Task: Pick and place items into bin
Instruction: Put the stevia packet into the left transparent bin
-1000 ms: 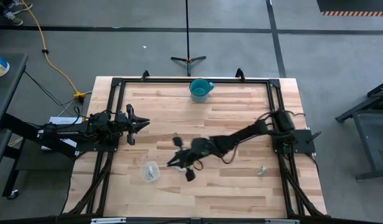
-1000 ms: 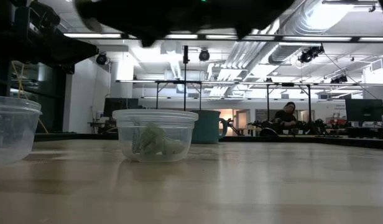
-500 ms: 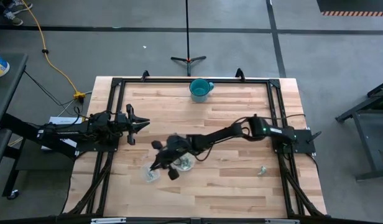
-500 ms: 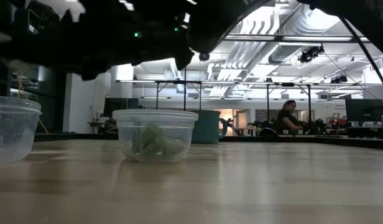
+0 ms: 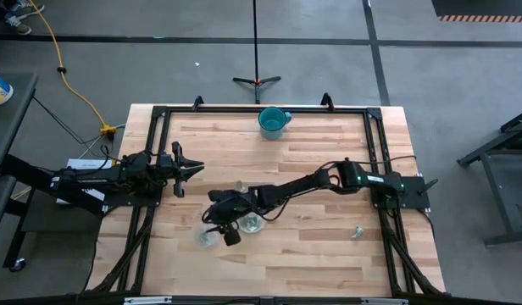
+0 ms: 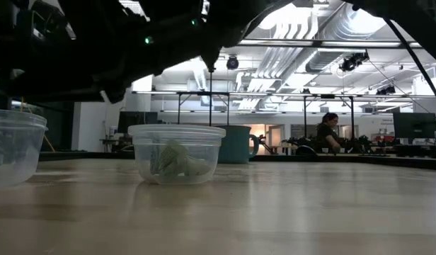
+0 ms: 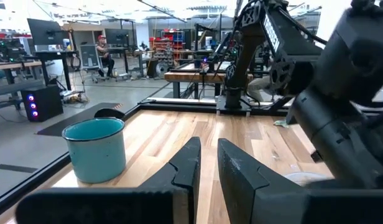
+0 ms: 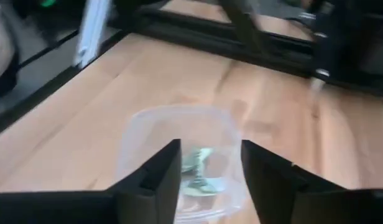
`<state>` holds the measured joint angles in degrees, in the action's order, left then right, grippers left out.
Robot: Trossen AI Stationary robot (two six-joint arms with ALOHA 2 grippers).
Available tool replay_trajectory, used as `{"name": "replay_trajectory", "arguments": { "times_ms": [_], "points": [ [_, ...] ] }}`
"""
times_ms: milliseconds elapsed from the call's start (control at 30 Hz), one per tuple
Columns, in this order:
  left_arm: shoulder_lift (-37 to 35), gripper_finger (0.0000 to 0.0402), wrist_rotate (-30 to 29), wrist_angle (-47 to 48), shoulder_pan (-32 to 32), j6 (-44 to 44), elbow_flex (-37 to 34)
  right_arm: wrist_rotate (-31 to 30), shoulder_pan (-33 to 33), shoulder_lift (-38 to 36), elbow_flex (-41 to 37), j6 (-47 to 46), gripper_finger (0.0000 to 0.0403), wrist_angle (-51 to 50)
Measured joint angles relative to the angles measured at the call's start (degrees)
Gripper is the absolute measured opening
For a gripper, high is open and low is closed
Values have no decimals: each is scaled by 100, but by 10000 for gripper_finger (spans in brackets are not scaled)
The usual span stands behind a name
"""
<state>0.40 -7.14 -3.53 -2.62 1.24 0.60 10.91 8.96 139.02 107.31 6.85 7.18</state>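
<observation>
My right gripper (image 8: 208, 163) stands open just above a clear plastic bin (image 8: 139, 127) near the table's near left, also seen as the bin (image 5: 202, 238) in the high view. Pale green shiny items (image 8: 196, 168) lie on the bin's bottom, between and below the fingers. A second clear container (image 6: 177, 152) beside it holds more pale green pieces. One loose item (image 5: 358, 230) lies on the wood at the right. My left gripper (image 7: 206, 163) waits part open at the table's left edge, over the wood.
A teal cup (image 5: 274, 121) stands at the far edge, mid table. The black frame rail (image 5: 261, 108) runs round the tabletop. My right arm (image 5: 312, 184) stretches across the middle of the table. People sit in the room behind the table.
My right gripper has gone toward the table's left edge, from over the second container to above the left bin, with the arm stretching out across the table. The bins have stayed where they were.
</observation>
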Motion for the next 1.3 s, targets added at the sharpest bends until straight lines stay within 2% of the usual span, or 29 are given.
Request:
{"name": "replay_trajectory", "arguments": {
  "times_ms": [167,300,367,400,467,600,800,1300],
  "points": [
    [0,92,-1,18,-1,0,-1,-817,-299,-535,7,-601,180,-762],
    [0,92,0,22,-1,0,0,-1912,-538,-875,11,-1128,173,-1879],
    [0,92,0,22,0,0,-1,-2560,-668,-909,9,-1749,166,-2535],
    [-1,92,0,22,0,0,-1,-2668,-758,-913,9,-2092,162,-2814],
    [-1,92,0,22,0,0,-1,-2429,-982,-907,-7,-2541,155,-3381],
    [0,92,-1,20,0,-1,-1,-1533,-1334,-729,-134,-2958,145,-3459],
    [0,92,2,22,-2,0,-1,-1005,-1422,-526,-140,-2998,146,-3573],
    [-2,92,9,14,-2,-3,0,-1431,-1147,-410,-133,-2635,139,-3999]
  ]
}}
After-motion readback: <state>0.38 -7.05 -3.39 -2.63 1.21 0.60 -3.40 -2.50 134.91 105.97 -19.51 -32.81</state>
